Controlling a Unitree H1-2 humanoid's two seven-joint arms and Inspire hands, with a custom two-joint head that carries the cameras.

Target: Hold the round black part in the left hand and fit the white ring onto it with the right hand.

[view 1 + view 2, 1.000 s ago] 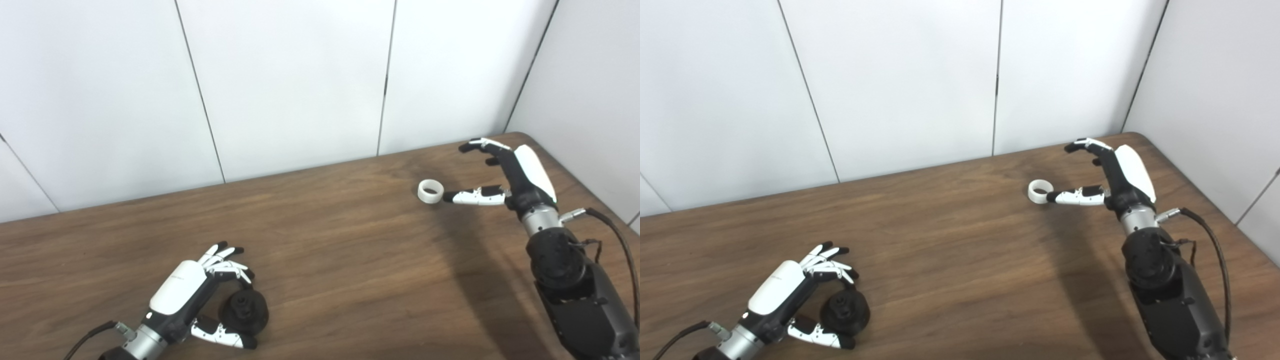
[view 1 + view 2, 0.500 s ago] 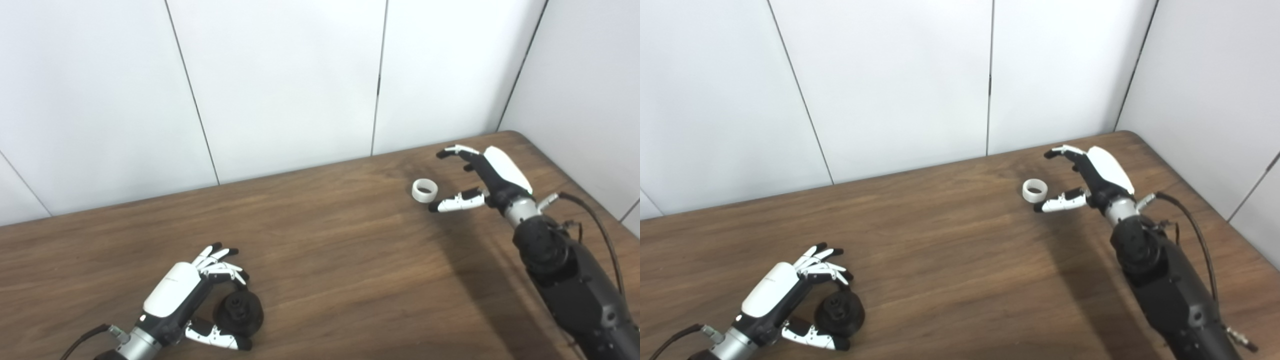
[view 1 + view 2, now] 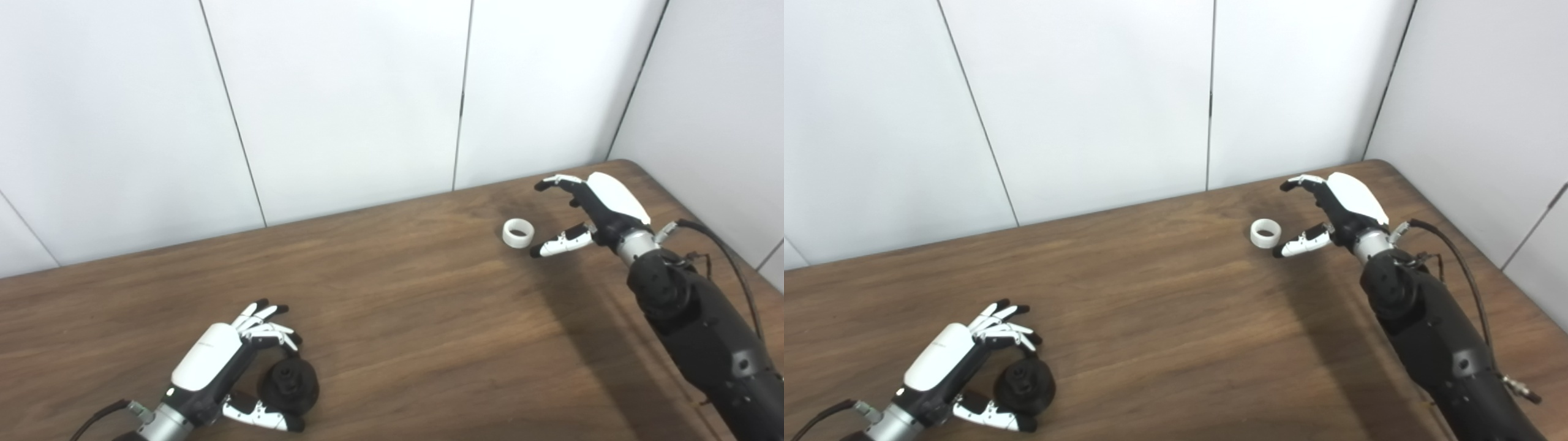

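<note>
At the near left of the worktop (image 3: 392,318), the left hand (image 3: 226,361) curled around the black part (image 3: 289,384), fingers and thumb flanking it. Far right, the ring (image 3: 518,233) lay flat, just beside the right hand (image 3: 588,211), which was spread and empty.

Left hand (image 3: 229,367) is curled loosely around the round black part (image 3: 289,386) sitting on the wood tabletop (image 3: 398,318). Over by the far corner, the right hand (image 3: 591,211) hovers spread just beside the white ring (image 3: 518,233), not touching.
</note>
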